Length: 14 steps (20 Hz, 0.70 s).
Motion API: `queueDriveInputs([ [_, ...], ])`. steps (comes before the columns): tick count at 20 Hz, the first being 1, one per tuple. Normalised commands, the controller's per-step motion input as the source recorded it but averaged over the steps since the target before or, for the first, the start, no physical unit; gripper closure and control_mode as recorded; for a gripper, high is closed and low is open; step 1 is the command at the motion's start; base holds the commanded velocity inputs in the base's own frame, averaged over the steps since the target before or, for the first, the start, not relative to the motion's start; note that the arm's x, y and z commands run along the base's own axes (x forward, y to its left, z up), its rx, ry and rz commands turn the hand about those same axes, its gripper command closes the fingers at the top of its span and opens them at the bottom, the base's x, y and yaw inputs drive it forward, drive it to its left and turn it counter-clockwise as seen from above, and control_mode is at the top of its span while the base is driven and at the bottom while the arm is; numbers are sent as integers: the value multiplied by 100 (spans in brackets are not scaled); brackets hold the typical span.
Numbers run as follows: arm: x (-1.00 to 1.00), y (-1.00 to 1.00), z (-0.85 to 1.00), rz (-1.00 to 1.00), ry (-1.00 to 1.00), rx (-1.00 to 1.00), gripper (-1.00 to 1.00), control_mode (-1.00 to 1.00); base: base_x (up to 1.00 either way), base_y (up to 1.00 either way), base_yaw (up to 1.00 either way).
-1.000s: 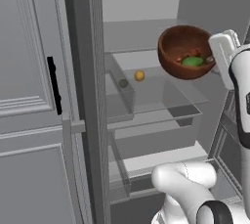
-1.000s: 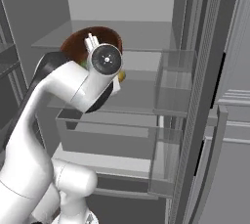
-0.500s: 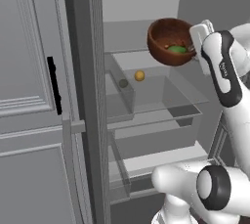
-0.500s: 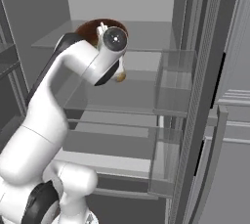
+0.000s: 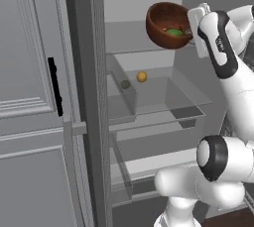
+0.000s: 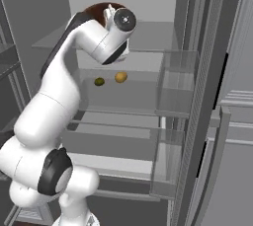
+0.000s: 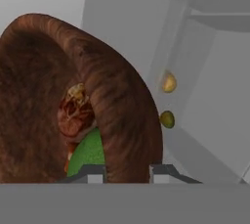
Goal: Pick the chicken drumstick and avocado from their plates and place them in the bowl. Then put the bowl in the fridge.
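Bowl (image 5: 167,25), avocado (image 5: 174,32) and chicken drumstick (image 7: 73,113) inside: rim pinched in gripper (image 7: 128,170), tilted, above open fridge (image 5: 154,107) shelf.

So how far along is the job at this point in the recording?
Done: the chicken drumstick and avocado lie in the bowl, and the fridge stands open. In hand: the gripper is shut on the bowl's rim, holding it tilted at upper-shelf height at the fridge opening. Left: set the bowl on a shelf and let go.
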Motion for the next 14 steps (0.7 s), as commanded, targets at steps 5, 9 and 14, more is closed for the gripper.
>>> queueDriveInputs([
  [5, 100, 4, 0, 0, 7, 0, 100, -100, 0, 0, 0],
  [9, 100, 19, 0, -3, 7, 0, 100, -100, 0, 0, 0],
  [14, 66, 14, -4, -6, 4, 0, -100, -100, 0, 0, 0],
])
